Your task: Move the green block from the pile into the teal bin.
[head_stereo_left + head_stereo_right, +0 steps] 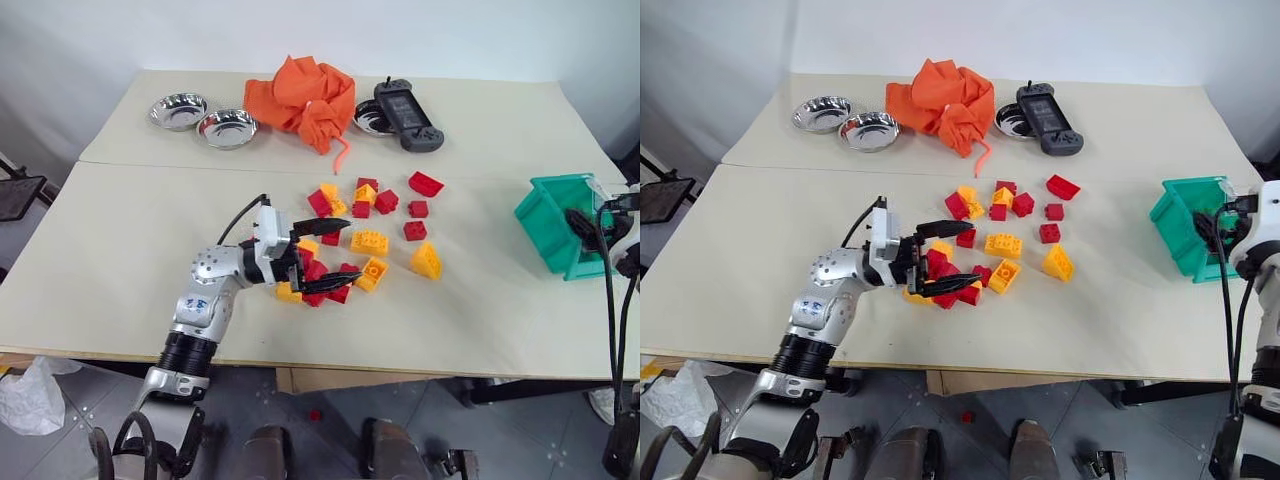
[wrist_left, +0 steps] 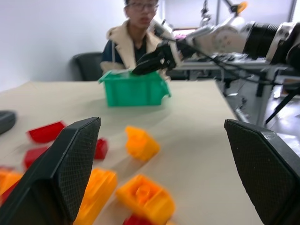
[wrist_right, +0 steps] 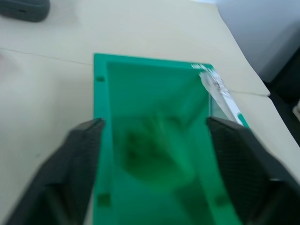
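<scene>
Two black-fingered grippers are hanging spread and empty: left gripper over the red-and-yellow brick pile, right gripper above the teal plastic bin at the table's right edge.

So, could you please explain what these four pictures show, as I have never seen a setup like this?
It is a two-armed humanoid robot standing at a table. The two wide pictures come from cameras in its head, looking down over its arms. The other two come from a camera on each wrist, looking out between that arm's black jaws.

On the table lie a pile of red and yellow toy bricks, a teal bin, steel bowls, an orange cloth and a dark handheld controller.

The left gripper is at the pile, jaws open and empty. The right gripper is over the bin, jaws open. A darker green blur inside the bin may be the green block, but I cannot tell. A person sits beyond the bin.
</scene>
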Robot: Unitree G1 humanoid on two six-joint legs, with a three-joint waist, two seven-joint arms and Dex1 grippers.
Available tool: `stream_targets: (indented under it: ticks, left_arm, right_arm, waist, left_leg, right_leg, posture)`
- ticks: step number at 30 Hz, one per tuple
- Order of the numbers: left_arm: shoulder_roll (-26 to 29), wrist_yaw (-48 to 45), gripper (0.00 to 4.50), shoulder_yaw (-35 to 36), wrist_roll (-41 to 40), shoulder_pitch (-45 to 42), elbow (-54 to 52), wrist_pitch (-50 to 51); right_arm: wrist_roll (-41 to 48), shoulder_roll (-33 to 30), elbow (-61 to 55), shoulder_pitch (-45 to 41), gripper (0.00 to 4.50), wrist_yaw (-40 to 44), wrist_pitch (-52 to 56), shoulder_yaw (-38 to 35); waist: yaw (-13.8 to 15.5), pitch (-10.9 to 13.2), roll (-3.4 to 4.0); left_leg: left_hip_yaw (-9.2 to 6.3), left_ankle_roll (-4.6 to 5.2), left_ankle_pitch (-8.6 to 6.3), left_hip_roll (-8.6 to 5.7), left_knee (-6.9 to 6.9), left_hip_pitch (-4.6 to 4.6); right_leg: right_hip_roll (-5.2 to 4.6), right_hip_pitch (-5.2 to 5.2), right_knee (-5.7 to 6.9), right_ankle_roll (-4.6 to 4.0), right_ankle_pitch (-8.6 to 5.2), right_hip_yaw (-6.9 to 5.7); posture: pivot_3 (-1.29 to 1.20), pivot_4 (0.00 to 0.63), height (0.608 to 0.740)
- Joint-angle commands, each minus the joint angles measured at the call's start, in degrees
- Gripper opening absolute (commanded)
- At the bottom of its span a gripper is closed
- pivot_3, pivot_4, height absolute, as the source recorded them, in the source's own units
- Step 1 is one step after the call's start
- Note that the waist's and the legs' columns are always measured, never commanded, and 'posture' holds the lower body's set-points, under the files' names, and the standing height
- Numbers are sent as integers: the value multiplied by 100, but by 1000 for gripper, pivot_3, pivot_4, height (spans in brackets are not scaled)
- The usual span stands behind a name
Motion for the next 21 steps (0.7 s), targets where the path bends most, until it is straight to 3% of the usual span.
stream_targets:
  ticks: [1, 4, 10, 15, 21]
  left_arm:
    - [134, 150, 4500, 181, 127, 145, -215, -227]
    - [328, 414, 4500, 494, 123, 371, -300, -266]
    - [983, 750, 4500, 992, 226, 969, -425, -116]
    - [1539, 842, 4500, 1378, 349, 1581, -331, -294]
    - [1754, 1232, 4500, 1754, 386, 2161, -725, -205]
  right_arm:
    - [-60, -222, -60, -68, 4463, -43, -307, -22]
    - [237, -8, -423, 74, 4463, 430, -1319, -139]
    - [1523, 433, -1975, 1114, 4463, 2250, -1273, 295]
    - [1279, 655, -2602, 2372, 4463, 3212, -2075, 988]
    - [1208, 822, -2543, 3194, 4463, 3164, -2787, 822]
  waist:
    - [8, 0, 0]
    - [5, 0, 0]
    - [-3, 1, 0]
    - [27, 1, -1]
    - [111, 1, -1]
  left_leg:
    - [0, 0, 0, 0, 1, -1]
    - [0, 0, 0, 0, 1, -3]
    - [-2, 0, 0, 2, -1, 1]
    - [-2, 3, -2, 1, -1, 2]
    - [-1, 10, -7, 0, 9, 3]
  right_leg:
    - [0, 0, -1, 1, 0, 0]
    - [0, 0, -4, 2, 1, 0]
    - [0, 4, -4, 2, 1, -2]
    - [0, 4, -5, 3, 2, -2]
    - [-2, 9, -8, 5, 6, -1]
  posture:
    - [0, 150, 740]
    - [0, 150, 740]
    - [0, 150, 740]
    - [0, 150, 740]
    - [0, 150, 740]
